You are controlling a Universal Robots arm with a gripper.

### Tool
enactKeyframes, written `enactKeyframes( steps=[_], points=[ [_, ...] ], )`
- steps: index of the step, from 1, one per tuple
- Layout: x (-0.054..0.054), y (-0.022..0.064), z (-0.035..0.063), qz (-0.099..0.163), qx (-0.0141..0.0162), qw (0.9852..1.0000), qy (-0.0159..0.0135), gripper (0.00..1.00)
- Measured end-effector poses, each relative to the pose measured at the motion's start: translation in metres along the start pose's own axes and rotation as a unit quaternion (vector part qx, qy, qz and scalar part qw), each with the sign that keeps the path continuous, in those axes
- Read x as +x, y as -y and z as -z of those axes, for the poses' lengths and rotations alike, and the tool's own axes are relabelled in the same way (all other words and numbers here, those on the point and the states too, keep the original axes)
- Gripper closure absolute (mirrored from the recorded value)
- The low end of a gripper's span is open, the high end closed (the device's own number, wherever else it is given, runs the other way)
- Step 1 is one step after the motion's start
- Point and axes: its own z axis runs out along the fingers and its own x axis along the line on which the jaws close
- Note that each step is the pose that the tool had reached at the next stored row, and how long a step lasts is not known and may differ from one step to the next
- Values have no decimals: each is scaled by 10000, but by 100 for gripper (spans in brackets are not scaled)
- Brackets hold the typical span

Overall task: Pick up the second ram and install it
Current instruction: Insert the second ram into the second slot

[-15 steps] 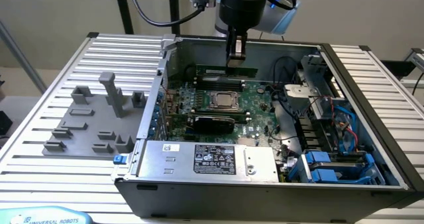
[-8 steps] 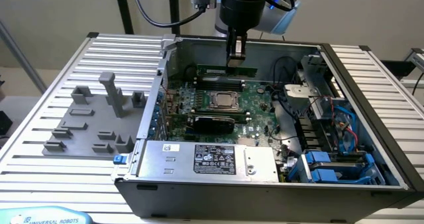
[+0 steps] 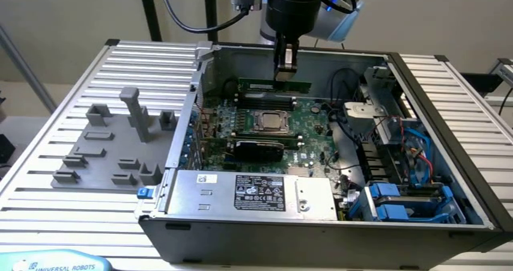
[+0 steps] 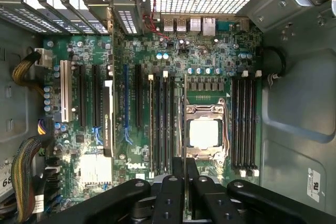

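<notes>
Exterior view: the gripper was closed on the top edge of the ram stick, held level above the far side of the motherboard.

Wrist view: the fingers were pressed together over the slots.

Judged light, stiff, fragile; grip edges only.

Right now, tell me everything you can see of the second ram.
The second ram is a long, thin green circuit-board stick with a paler patch on its face. It stands on edge, roughly level, inside the open computer case, over the motherboard, beyond the processor socket in the exterior view. The tool grips it from above near its middle. Whether its lower edge touches the motherboard I cannot tell.
</notes>
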Motion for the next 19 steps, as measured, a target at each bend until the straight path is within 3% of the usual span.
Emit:
enactKeyframes(
  steps=[7, 13, 19],
  points=[
    [1, -7, -15, -1, 1, 10000, -10, 87],
    [12, -102, -124, 0, 1, 10000, -15, 87],
    [23, -129, -234, 0, 0, 10000, -15, 87]
  ],
)
